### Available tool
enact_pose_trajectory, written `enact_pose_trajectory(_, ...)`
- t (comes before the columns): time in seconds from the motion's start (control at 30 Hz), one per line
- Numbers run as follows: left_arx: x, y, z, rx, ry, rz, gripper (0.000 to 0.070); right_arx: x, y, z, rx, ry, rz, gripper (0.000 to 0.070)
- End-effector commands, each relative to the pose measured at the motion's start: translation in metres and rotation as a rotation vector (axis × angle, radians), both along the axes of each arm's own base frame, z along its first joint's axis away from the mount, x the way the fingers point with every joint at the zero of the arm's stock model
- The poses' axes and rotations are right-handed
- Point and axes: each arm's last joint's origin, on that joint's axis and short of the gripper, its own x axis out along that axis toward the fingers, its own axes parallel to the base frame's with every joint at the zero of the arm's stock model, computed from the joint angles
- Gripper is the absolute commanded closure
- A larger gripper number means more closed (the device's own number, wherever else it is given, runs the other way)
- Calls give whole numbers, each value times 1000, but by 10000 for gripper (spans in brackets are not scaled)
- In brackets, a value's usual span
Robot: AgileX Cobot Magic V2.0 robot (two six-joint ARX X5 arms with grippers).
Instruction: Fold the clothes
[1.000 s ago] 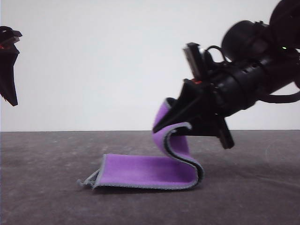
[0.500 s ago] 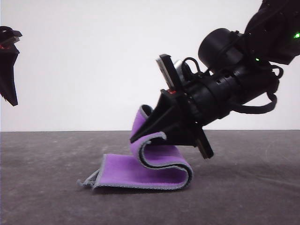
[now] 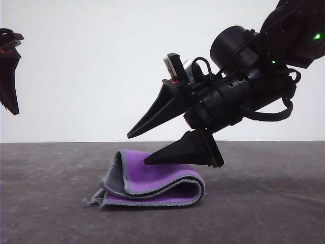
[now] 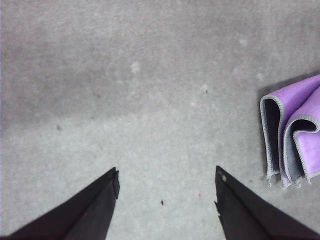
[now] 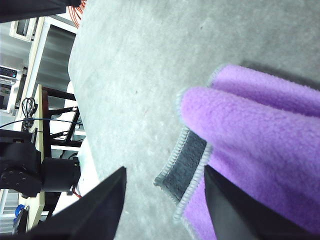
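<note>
The clothes [image 3: 152, 178] lie folded over on the grey table [image 3: 264, 213], purple face showing with a dark grey flap and light grey edging at the left end. My right gripper [image 3: 136, 150] hangs open just above the fold. Its lower finger sits close over the purple top layer and nothing is held between the fingers. In the right wrist view the clothes [image 5: 260, 115] bulge just past the open right gripper [image 5: 165, 172]. My left gripper [image 3: 11, 101] hangs high at the far left. The left wrist view shows the left gripper [image 4: 166, 171] open over bare table, the clothes [image 4: 295, 135] off to one side.
A plain white wall stands behind the table. Beyond the table's edge, the right wrist view shows a metal frame with cables and equipment [image 5: 45, 125]. Bare table surface [image 4: 125, 90] lies under the left arm.
My right gripper carried the lifted edge leftward and down, then opened and let it go. The clothes now lie folded over themselves. The left arm has not moved.
</note>
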Motion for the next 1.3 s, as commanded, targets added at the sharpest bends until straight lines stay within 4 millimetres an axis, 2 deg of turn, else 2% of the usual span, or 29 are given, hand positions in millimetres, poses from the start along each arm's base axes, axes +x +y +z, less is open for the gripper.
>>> enact_pose_trajectory(0.0, 2, -1, 2, -3, -10, -2, 334, 3, 5, -2, 4, 7, 7, 387)
enact_pose_trajectory(0.2, 2, -1, 2, -3, -10, -2, 334, 6, 1, 0, 27, -27, 21, 385)
enact_pose_trajectory(0.37, 3, -1, 2, -2, -15, -3, 334, 13, -21, 9, 16, -64, -11, 379)
enact_pose_trajectory(0.63, 6, -1, 3, -2, -51, -3, 334, 8, -92, 40, -188, -169, -177, 379)
enact_pose_trajectory(0.8, 7, -1, 4, -2, -60, -3, 334, -12, -141, 69, -406, -237, -351, 379)
enact_pose_trajectory(0.93, 7, -1, 4, -2, -61, -3, 334, -30, -167, 89, -618, -301, -507, 379)
enact_pose_trajectory(1.07, 7, -1, 4, -2, -61, -3, 334, -44, -178, 103, -730, -349, -604, 379)
enact_pose_trajectory(1.23, 7, -1, 4, -2, -61, -3, 334, -50, -181, 110, -765, -374, -643, 383)
enact_pose_trajectory(1.27, 7, -1, 4, -2, -61, -3, 334, -51, -181, 110, -765, -373, -644, 431)
